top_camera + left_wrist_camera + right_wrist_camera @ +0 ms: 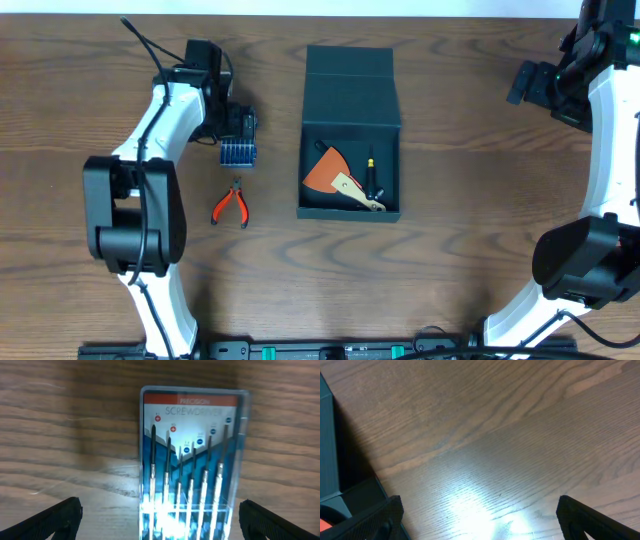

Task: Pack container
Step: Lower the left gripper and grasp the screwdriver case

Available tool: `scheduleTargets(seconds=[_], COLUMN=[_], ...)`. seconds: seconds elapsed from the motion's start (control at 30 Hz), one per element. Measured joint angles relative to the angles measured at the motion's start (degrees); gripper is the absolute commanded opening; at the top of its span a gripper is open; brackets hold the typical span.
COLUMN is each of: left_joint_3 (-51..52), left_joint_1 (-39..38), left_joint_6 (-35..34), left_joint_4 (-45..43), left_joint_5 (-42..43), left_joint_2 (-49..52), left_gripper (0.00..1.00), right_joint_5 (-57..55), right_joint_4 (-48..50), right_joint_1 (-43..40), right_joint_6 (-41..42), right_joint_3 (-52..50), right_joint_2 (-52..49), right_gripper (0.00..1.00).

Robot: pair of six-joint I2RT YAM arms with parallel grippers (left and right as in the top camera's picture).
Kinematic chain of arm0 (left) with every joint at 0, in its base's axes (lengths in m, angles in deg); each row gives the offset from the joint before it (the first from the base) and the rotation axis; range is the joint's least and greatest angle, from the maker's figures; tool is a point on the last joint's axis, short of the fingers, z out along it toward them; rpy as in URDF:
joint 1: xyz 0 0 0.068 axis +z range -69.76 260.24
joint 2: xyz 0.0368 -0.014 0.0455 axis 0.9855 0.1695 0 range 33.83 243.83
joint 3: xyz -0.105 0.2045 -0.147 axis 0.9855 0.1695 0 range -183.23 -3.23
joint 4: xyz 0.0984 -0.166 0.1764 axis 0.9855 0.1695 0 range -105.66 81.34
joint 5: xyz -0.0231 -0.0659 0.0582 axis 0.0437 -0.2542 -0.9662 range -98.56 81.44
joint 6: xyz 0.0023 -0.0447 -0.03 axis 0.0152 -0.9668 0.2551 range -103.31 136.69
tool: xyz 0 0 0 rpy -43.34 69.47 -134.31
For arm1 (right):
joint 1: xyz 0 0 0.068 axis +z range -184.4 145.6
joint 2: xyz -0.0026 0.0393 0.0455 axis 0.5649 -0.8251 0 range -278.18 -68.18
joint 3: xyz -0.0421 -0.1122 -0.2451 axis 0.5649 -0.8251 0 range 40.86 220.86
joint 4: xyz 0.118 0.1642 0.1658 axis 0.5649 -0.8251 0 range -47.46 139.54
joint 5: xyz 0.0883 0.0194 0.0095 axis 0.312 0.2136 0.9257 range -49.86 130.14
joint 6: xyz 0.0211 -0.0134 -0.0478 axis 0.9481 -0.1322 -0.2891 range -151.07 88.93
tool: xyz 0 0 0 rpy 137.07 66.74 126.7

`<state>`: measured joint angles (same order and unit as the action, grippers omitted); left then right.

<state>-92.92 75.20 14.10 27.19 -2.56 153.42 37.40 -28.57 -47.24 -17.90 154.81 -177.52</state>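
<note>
The container (350, 105), a dark teal box, lies at the table's middle with its flap lid folded back. Inside it are an orange scraper (326, 170) and a slim black tool (372, 178). A blue screwdriver-set case (238, 153) lies to its left, with red-handled pliers (231, 204) nearer the front. My left gripper (238, 127) hovers over the case's far end, open. In the left wrist view the case (192, 460) lies between the spread fingers (55, 520), untouched. My right gripper (530, 85) is open at the far right over bare wood, with the container's wall (327, 445) at the left edge.
The wooden table (470, 170) stretches between the container and the right arm. The left arm's white links (160, 120) pass beside the case and pliers. Both arm bases stand at the front edge.
</note>
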Motion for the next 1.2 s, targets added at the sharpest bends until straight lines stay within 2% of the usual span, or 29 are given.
scheduleTargets(seconds=[0.37, 0.87, 1.2], left_joint_3=[0.0, 0.0, -0.2], left_joint_1=[-1.2, -1.8, -1.9], left_joint_6=[2.3, 2.4, 2.4], left_joint_4=[-4.2, -4.4, -3.9], left_joint_5=[2.6, 3.0, 2.3], left_joint_2=[0.3, 0.6, 4.5], left_gripper=[0.98, 0.98, 0.98], right_joint_5=[0.0, 0.0, 0.0], right_joint_4=[0.0, 0.0, 0.0], right_joint_1=[0.0, 0.0, 0.0], right_joint_6=[0.0, 0.0, 0.0], right_joint_3=[0.0, 0.0, 0.0], right_joint_2=[0.0, 0.0, 0.0], right_gripper=[0.99, 0.99, 0.99])
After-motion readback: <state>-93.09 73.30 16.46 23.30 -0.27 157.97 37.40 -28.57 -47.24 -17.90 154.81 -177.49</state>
